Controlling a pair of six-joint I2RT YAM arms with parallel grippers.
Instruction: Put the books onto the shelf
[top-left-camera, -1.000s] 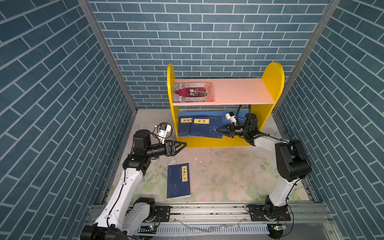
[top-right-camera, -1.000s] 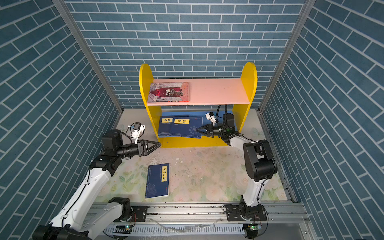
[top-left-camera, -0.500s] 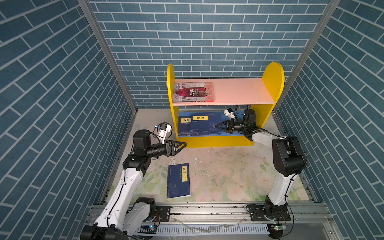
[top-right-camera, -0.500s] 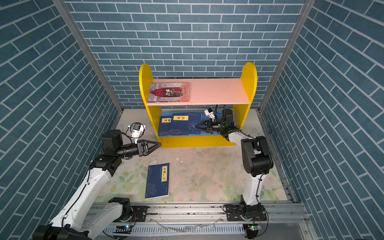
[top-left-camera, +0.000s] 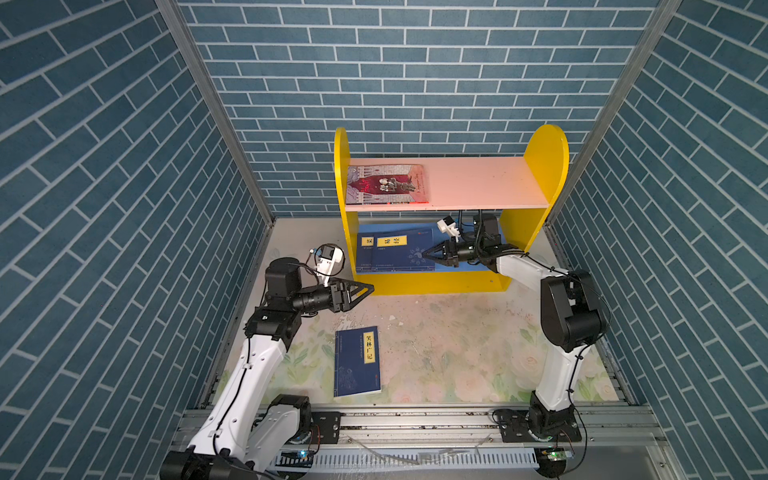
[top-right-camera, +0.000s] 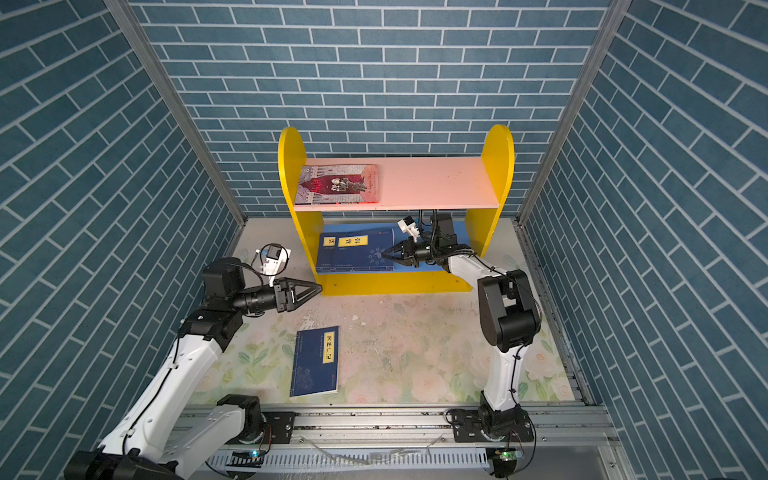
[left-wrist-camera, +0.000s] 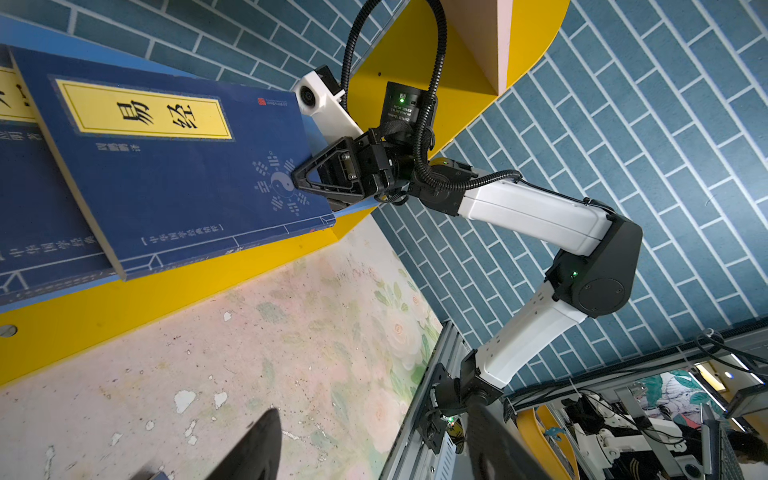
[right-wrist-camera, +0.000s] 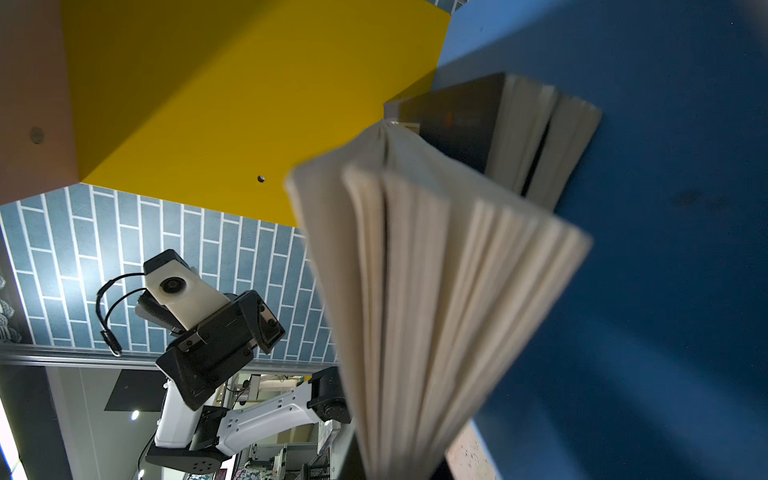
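The shelf (top-left-camera: 478, 183) (top-right-camera: 436, 183) stands at the back, with a grey-and-red book (top-left-camera: 386, 185) flat on its pink upper board. Navy books (top-left-camera: 365, 259) lie stacked on the blue lower board. My right gripper (top-left-camera: 426, 253) (left-wrist-camera: 296, 180) reaches under the pink board and is shut on the right edge of the top navy book (left-wrist-camera: 174, 174), whose fanned pages (right-wrist-camera: 436, 291) fill the right wrist view. Another navy book (top-left-camera: 357, 360) (top-right-camera: 316, 360) lies flat on the table. My left gripper (top-left-camera: 371, 287) (top-right-camera: 320, 286) hovers open and empty by the shelf's front left corner.
Blue brick-patterned walls close in the left, right and back. A metal rail (top-left-camera: 415, 424) carrying both arm bases runs along the front. The table has a floral mat (top-left-camera: 457, 353) between the shelf and the rail.
My right gripper has moved left and deeper under the pink board, carrying the top navy book's edge with it. The left arm has stayed still.
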